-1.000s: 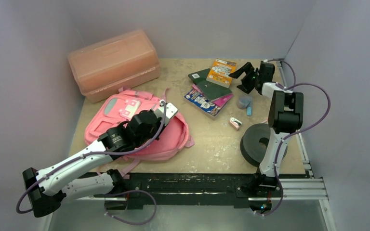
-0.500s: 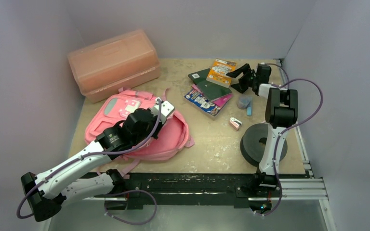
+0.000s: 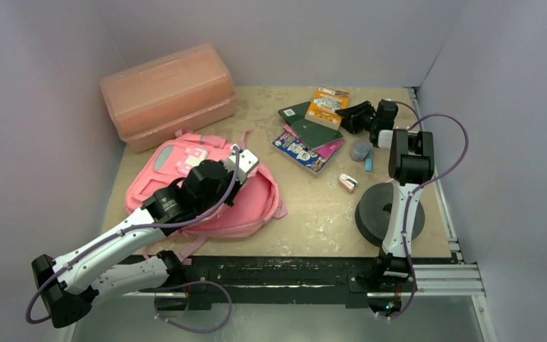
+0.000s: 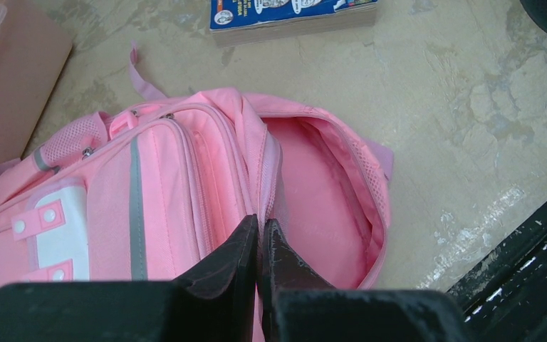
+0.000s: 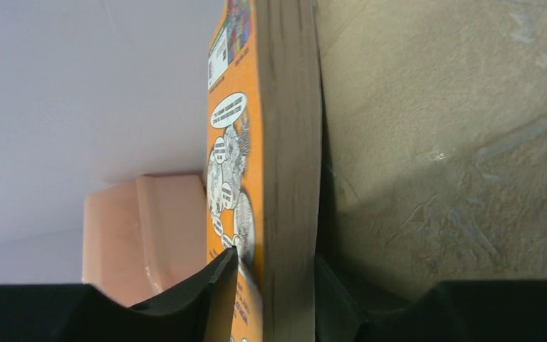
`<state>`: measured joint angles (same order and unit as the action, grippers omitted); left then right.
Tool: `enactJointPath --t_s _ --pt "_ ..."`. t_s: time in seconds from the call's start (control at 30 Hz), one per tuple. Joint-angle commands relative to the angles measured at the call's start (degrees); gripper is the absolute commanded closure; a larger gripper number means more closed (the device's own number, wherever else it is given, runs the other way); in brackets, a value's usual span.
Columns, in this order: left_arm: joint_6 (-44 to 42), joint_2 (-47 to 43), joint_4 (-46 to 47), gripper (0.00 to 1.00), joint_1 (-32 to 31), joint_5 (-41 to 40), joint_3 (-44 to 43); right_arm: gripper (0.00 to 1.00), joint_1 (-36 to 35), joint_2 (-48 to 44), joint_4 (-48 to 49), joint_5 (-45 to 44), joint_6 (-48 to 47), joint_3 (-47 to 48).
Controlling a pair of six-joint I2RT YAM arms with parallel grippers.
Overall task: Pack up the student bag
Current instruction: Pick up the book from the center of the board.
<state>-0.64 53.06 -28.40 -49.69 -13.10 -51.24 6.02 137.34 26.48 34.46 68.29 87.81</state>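
Tabletop (image 3: 313,214): right gripper (image 5: 274,274) sideways, clasping book (image 5: 288,142).

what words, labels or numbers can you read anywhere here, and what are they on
No text is legible.
orange book: speech bubbles and a barcode label, print too small to read.
blue book: cover print, cut off and too blurred to read.
pink bag: no lettering shows.

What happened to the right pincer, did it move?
Yes. The right pincer slid left, toward the orange book, and now straddles its edge.
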Motion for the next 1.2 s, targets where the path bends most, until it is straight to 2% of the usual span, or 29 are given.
enactJointPath --t_s 0.0,0.07,0.27,0.3,0.33,0.43,0.53,0.6,0.7,0.8,0.9,1.03,1.1,1.17 --pt "0.2 -0.1 2.2 1.00 0.8 1.3 -1.1 0.63 -0.2 0.7 7.6 1.3 4.5 0.7" --pt "0.2 0.0 2.3 1.00 0.8 2.3 -1.1 0.76 -0.3 0.2 10.4 1.7 5.8 -0.4" --pt "0.2 1.1 0.8 1.00 0.9 7.3 -2.9 1.00 -0.1 -4.1 15.3 4.7 5.5 -2.3" --pt "1.5 1.2 0.8 0.96 0.9 8.6 -3.1 1.00 0.0 -5.3 16.2 5.3 5.4 -2.7" --pt "2.3 1.3 0.8 0.87 1.0 9.6 -3.3 1.00 0.0 -6.6 17.3 5.8 5.1 -3.3" --pt "3.6 0.7 1.3 0.53 2.0 12.6 -3.4 1.00 0.0 -10.7 18.4 7.3 3.8 -4.6" --pt "5.1 -1.2 3.3 0.33 3.4 16.7 -2.6 1.00 0.1 -15.8 19.7 8.8 3.1 -6.6" --pt "6.7 -2.8 5.3 0.24 4.7 19.8 -2.3 1.00 0.1 -18.5 20.8 10.3 3.1 -8.1" --pt "13.0 -4.3 9.0 0.18 6.4 21.2 -2.5 1.00 -0.1 -22.3 24.1 13.9 3.5 -10.9" --pt "22.5 -2.8 11.8 0.17 9.5 24.0 -6.7 1.00 -1.6 -25.6 28.0 18.7 4.4 -12.9" --pt "29.3 0.5 11.6 0.13 13.1 22.6 -12.5 1.00 -4.5 -28.5 27.8 21.5 2.9 -13.0" --pt "38.6 5.0 13.5 0.10 23.8 25.5 -16.7 1.00 -11.0 -29.7 26.9 24.9 2.5 -9.4" --pt "44.3 6.7 15.8 0.08 29.9 28.2 -15.8 1.00 -14.1 -30.1 28.2 26.0 3.3 -8.5" --pt "50.6 8.6 21.6 0.08 35.6 34.3 -12.9 1.00 -17.4 -30.2 28.5 27.0 3.4 -7.7"
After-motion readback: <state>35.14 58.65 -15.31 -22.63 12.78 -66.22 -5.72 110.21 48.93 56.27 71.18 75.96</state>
